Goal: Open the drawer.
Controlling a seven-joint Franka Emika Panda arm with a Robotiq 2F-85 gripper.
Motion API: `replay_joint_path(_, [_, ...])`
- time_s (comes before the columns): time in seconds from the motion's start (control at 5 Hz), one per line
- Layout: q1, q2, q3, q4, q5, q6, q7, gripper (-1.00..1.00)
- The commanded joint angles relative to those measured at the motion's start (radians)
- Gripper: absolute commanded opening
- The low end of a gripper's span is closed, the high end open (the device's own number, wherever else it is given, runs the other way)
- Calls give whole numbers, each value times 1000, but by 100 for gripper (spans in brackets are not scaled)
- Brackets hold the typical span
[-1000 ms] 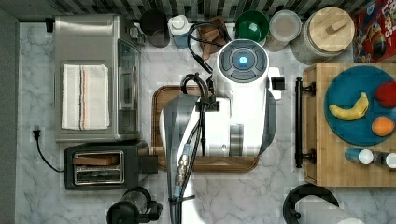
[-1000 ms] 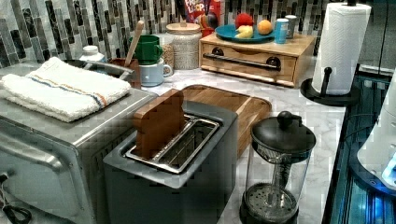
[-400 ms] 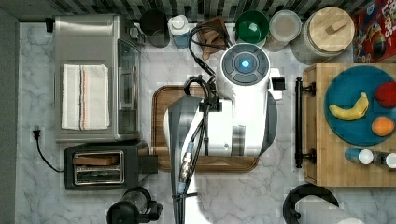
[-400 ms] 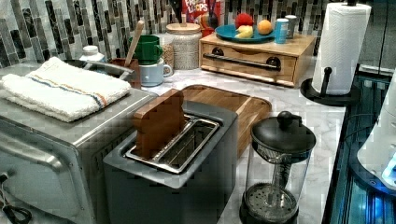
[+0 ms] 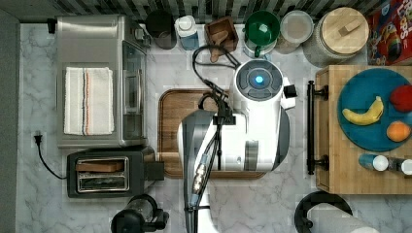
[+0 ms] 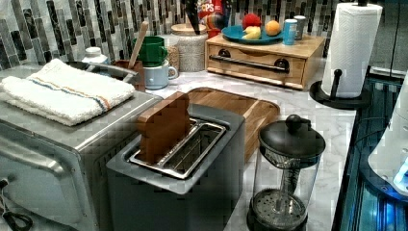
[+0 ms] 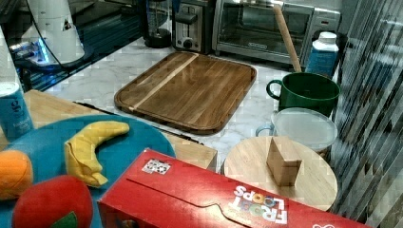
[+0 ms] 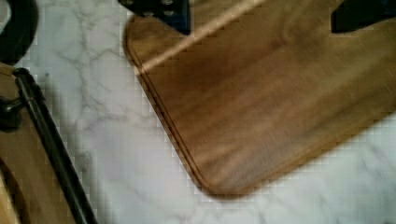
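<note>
While the drawer [image 5: 335,128] sits shut at the top view's right on the marble tabletop [image 5: 291,204], its black bar handle [image 5: 310,127] runs top-to-bottom in the top view, facing the brown tray [image 5: 177,128]. Blue plate [image 5: 362,109] on top holds banana [image 5: 362,113], red and orange fruit. Arm [image 5: 243,131] covers part of tray. Claw state: open.

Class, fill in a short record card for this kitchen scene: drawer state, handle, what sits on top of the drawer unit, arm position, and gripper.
drawer state: drawer shut
handle: black bar handle, untouched
on top: blue plate with banana
arm position: robot arm over wooden tray
gripper: gripper, above tray corner, apart from handle
</note>
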Motion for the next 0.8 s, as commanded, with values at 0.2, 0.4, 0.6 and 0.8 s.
replay_joint_path(0.2, [-67, -82, -64, -23, -18, -23, -405, 100])
replay_joint_path(0.4, [-82, -80, -94, -35, -26, 5, -498, 100])
replay_joint_path(0.6, [-106, -67, -105, -28, -43, 15, -571, 100])
replay_joint_path(0.8, [-129, -60, -116, -57, -71, 89, -629, 100])
